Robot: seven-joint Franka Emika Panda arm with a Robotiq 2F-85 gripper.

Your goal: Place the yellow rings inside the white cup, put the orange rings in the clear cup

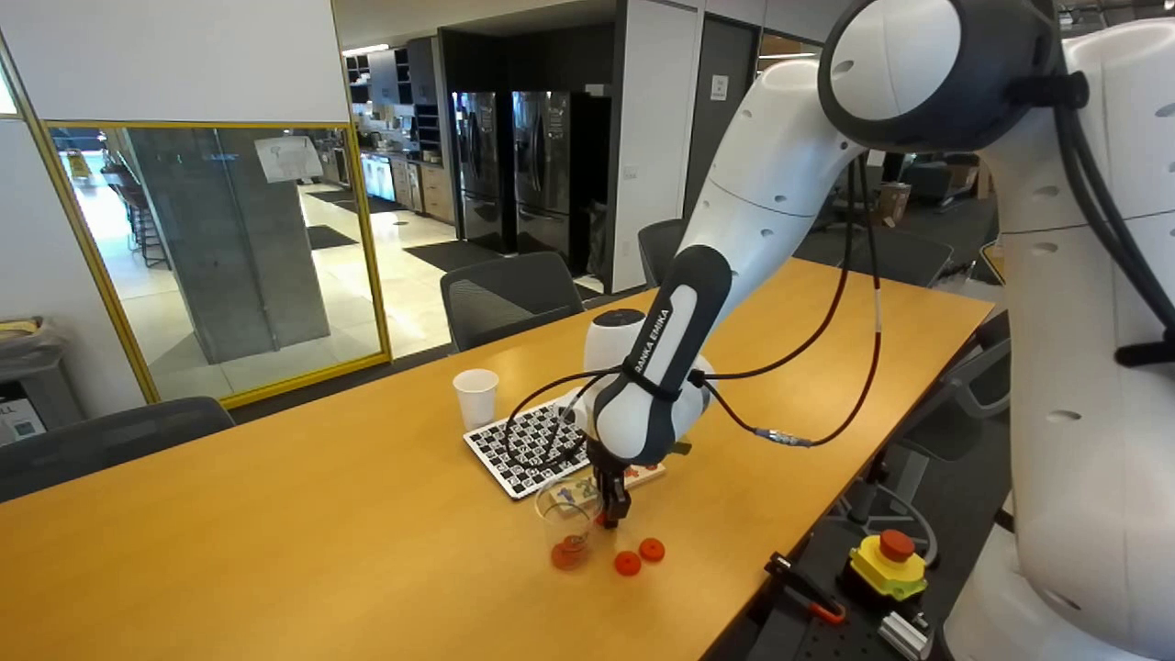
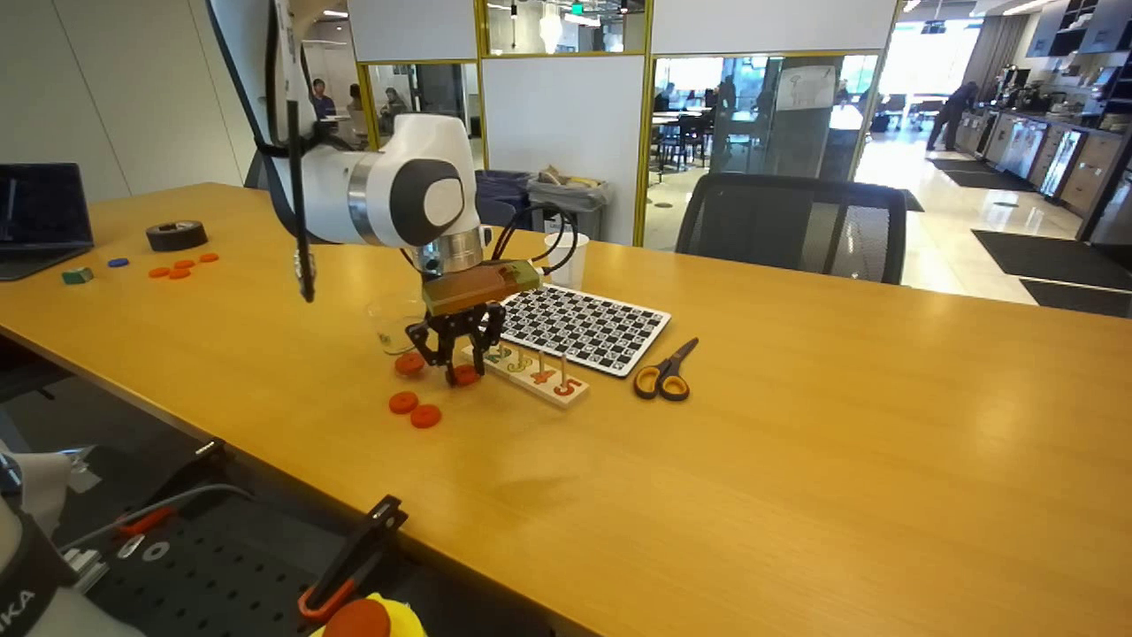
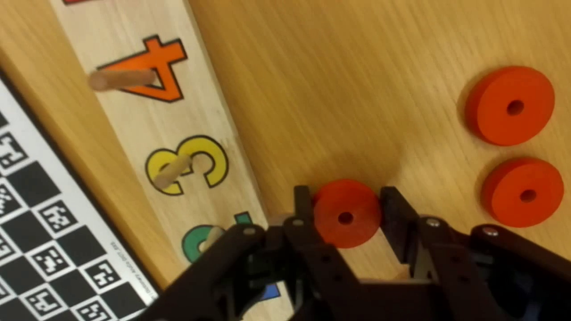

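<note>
Wooden worktop (image 1: 275, 560) beneath it, your gripper (image 3: 347, 207) grasps an orange ring (image 3: 349, 232), two loose rings (image 3: 508, 122) nearby; these three likely await the clear cup (image 1: 566, 519), beside the gripper (another ring (image 1: 564, 556) shows there, perhaps inside). For yellow rings, you can't tell: the white cup (image 1: 476, 402), farther off, hides its bottom.

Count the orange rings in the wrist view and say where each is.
3: a held ring in the pincer, an upper ring at the picture's right, and a lower ring just below it. The pincer may hide more.
</note>
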